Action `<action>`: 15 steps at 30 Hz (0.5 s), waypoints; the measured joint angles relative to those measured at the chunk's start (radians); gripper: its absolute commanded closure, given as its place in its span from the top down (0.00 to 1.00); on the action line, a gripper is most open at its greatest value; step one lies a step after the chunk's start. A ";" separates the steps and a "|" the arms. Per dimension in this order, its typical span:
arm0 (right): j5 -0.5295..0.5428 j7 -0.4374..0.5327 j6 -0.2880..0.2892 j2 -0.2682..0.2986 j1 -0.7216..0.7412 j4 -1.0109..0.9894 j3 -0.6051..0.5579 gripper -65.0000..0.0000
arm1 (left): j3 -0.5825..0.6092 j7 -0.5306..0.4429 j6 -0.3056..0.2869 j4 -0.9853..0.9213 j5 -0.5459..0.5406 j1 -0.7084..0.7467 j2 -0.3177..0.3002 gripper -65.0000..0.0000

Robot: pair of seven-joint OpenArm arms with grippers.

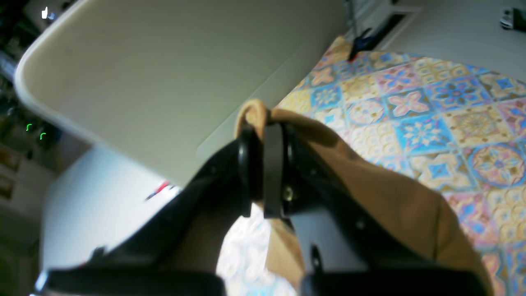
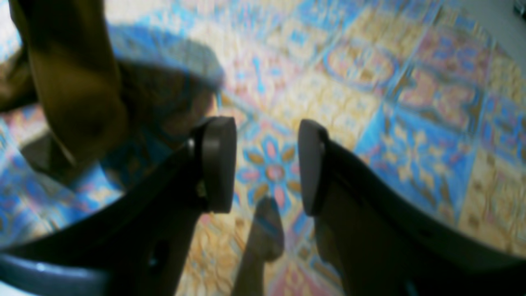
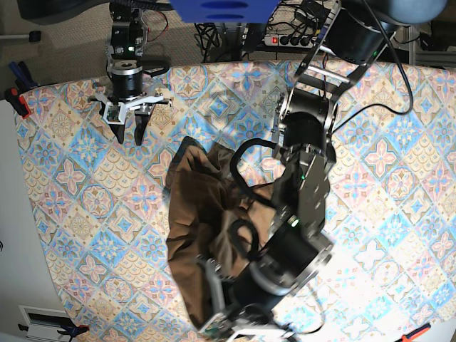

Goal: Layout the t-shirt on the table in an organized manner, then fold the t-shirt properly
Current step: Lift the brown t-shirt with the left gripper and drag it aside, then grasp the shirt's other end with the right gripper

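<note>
The t-shirt [image 3: 203, 235] hangs from the left claw over the middle of the worktop [image 3: 399, 178], toward its near edge. The left claw [image 1: 263, 123] is clamped on a fold of that tan fabric, which hangs down past its black fingers [image 1: 272, 164]. Its arm reaches from the far right down over the shirt to the near side. The right claw [image 3: 128, 132] hovers at the far left, well apart from the shirt, pointing down, its pads [image 2: 218, 164] parted with only patterned cloth between them. The right wrist view shows a dark strip of the shirt hanging at its upper left.
</note>
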 measured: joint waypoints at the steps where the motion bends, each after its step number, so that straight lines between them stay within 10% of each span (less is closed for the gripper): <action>1: 0.001 0.003 0.000 0.000 0.000 -0.009 0.000 0.37 | -0.021 0.036 0.000 0.044 -0.008 0.023 0.002 0.00; 15: 0.000 -0.011 0.007 0.002 0.103 -0.103 -0.216 0.37 | -0.463 0.169 -0.074 0.211 0.001 0.457 -0.352 0.00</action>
